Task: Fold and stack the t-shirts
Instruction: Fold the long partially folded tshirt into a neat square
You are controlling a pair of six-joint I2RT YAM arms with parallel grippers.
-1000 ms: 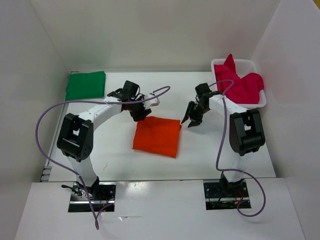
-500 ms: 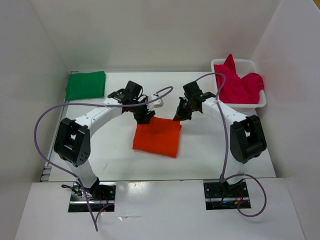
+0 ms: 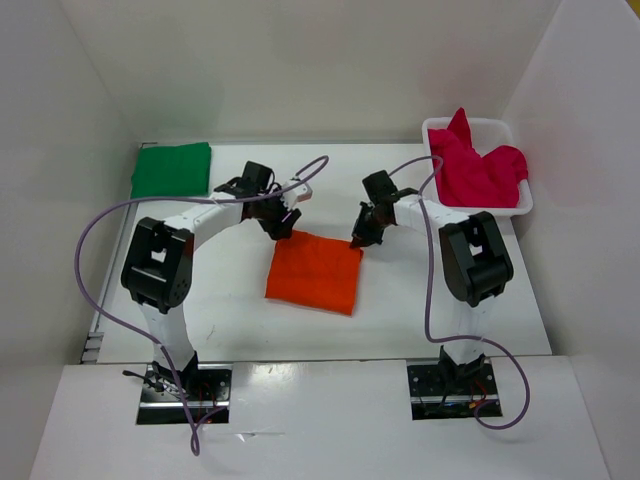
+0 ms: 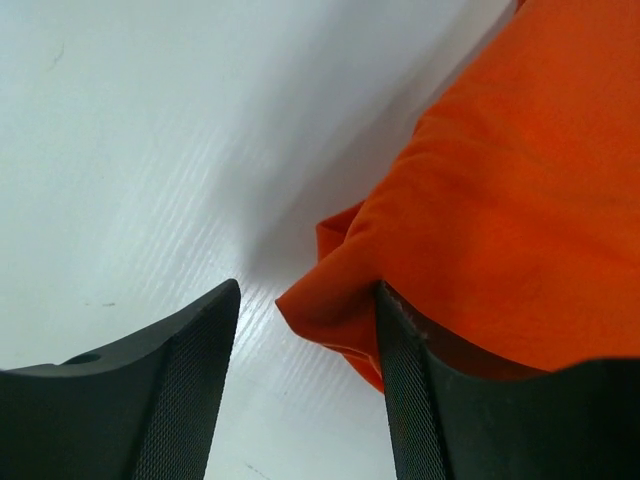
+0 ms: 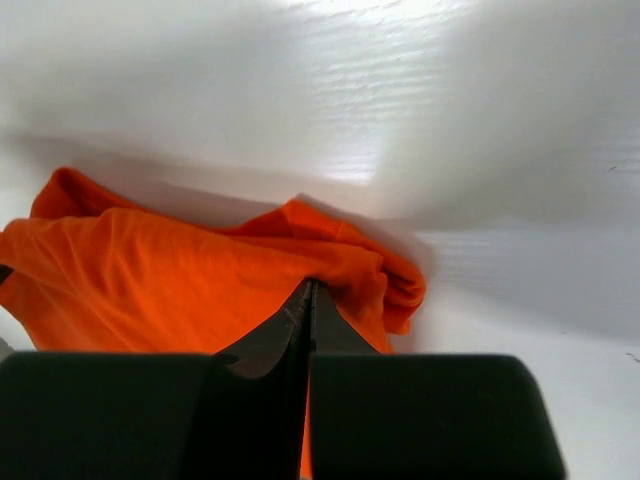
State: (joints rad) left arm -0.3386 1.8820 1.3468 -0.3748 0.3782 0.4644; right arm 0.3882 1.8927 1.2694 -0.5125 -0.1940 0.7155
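The orange t-shirt lies folded flat in the middle of the table. My left gripper is at its far left corner, open, with the corner of the orange cloth between the jaws and against the right finger. My right gripper is at the far right corner, shut on a bunched fold of the orange t-shirt, with its tips pinching the cloth. The green t-shirt lies folded at the far left. The magenta-red t-shirt is crumpled in the basket.
The white mesh basket stands at the far right corner of the table. White walls close in the table on the left, back and right. Purple cables loop over both arms.
My right gripper has moved left from beside the orange t-shirt onto its far right corner and shut on it. My left gripper has stayed near the far left corner, shifting slightly.
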